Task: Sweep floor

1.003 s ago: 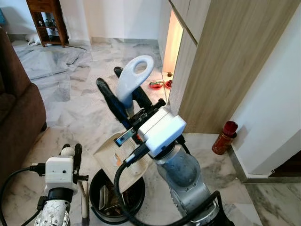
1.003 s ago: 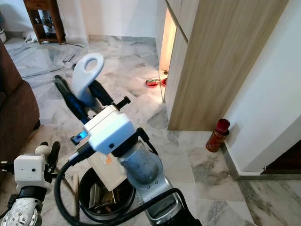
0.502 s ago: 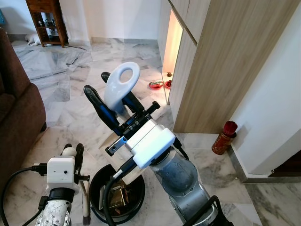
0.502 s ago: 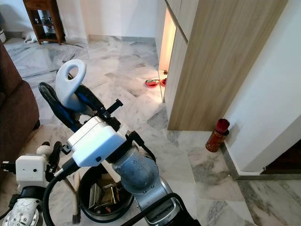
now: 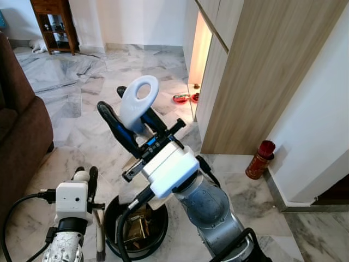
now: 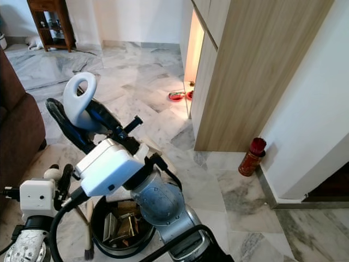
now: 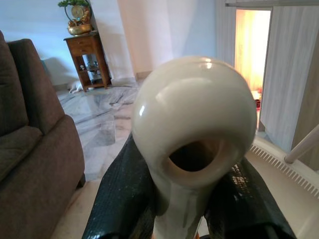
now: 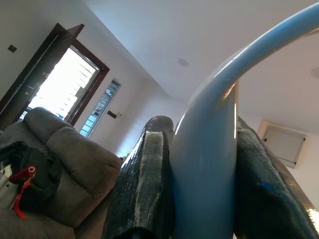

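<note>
Left gripper [image 5: 86,180] low at the near left, just beside the bin [image 5: 112,212]; its fingers press together on a cream brush handle [image 7: 194,129], whose rounded, holed top pokes up between them. The brush [image 5: 100,240] hangs down along the bin's left rim, bristles near the floor [image 5: 71,109]. Right gripper [image 5: 130,115] is raised above the bin, its fingers clamped either side of the white looped handle [image 5: 139,98] of the dustpan; the pan body [image 6: 143,150] lies mostly hidden under the wrist, apparently tilted over the bin mouth. Bin: black, round, standing on the marble; inside, crumpled brown and gold scraps [image 6: 124,224], paper or packaging as far as can be told, heaped toward the middle and well below the rim. Risks, judged: if the pan is tipped further with its lip outside the rim, scraps would fall back on the swept floor; the right elbow sits close over the bin and could knock it over when the arm swings away; the brush held low could drag against the bin wall. Sofa [image 5: 19,131] along the left edge. Further off, a red bottle [image 5: 259,159] by the right wall, small red dishes [image 5: 181,98] at the foot of the lit cabinet [image 5: 245,82], and a wooden stand [image 5: 52,22] at the far left corner.
</note>
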{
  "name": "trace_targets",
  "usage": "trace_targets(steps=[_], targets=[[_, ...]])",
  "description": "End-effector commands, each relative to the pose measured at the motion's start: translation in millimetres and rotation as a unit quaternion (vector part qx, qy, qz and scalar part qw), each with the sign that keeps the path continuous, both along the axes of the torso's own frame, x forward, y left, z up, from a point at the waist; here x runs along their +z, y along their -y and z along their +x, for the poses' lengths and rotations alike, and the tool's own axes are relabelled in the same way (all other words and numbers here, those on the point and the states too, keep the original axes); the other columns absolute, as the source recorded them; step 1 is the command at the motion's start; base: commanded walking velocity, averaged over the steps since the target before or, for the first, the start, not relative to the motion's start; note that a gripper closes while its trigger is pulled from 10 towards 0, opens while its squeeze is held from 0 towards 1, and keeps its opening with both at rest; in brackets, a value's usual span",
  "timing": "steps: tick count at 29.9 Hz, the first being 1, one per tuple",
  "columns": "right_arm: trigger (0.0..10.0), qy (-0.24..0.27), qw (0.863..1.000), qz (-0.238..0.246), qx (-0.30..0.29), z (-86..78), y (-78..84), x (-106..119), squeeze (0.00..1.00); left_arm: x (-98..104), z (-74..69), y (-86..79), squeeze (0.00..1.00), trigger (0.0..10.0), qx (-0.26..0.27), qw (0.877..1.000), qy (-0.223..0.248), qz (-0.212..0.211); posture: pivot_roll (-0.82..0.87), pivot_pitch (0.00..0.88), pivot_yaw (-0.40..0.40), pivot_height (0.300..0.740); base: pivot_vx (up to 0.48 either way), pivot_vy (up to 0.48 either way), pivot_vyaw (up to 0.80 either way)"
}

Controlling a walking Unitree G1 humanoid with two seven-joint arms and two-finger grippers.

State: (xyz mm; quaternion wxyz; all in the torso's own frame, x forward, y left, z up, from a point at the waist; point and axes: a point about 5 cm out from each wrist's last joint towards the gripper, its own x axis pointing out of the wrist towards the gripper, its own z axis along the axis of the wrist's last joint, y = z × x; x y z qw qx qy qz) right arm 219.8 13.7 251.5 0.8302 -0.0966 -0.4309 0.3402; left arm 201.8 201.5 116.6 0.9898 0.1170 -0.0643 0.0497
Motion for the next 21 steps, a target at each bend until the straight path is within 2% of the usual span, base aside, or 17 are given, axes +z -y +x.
trace_targets(steps=[1,8,12,15,16,17,21], targets=[[10.0,0.045,0.999,0.018,-0.001,-7.9,3.8,14,0.0,8,2.6,4.2,0.0,10.0,-0.011,0.999,0.024,0.019,0.1,0.0,-0.062,0.74,0.0,0.0,0.0],[10.0,0.044,0.999,0.016,-0.014,-4.8,5.8,13,0.0,7,3.5,5.9,0.0,10.0,-0.013,0.999,0.024,0.017,0.09,0.0,-0.063,0.74,0.0,0.0,0.0],[10.0,0.058,0.997,0.018,-0.053,-1.5,11.0,16,0.0,7,4.1,6.5,0.0,10.0,-0.013,0.999,0.025,0.017,0.08,0.0,-0.063,0.74,0.0,0.0,0.0],[10.0,0.065,0.99,0.031,-0.117,9.0,26.3,20,0.0,7,5.4,7.2,0.0,10.0,-0.014,0.999,0.026,0.015,0.07,0.0,-0.058,0.74,0.0,0.0,0.0],[10.0,0.071,0.982,0.039,-0.171,17.4,42.1,24,0.0,7,6.3,7.8,0.0,10.0,-0.016,0.999,0.026,0.014,0.06,0.0,-0.053,0.74,0.0,0.0,0.0],[10.0,0.071,0.982,0.039,-0.171,17.4,42.1,24,0.0,7,6.3,7.8,0.0,10.0,-0.016,0.999,0.026,0.014,0.06,0.0,-0.053,0.74,0.0,0.0,0.0],[10.0,0.071,0.963,0.029,-0.259,32.6,74.2,22,0.0,7,8.0,8.4,0.0,10.0,-0.019,0.999,0.025,0.013,0.05,0.0,-0.047,0.74,0.0,0.0,0.0]])
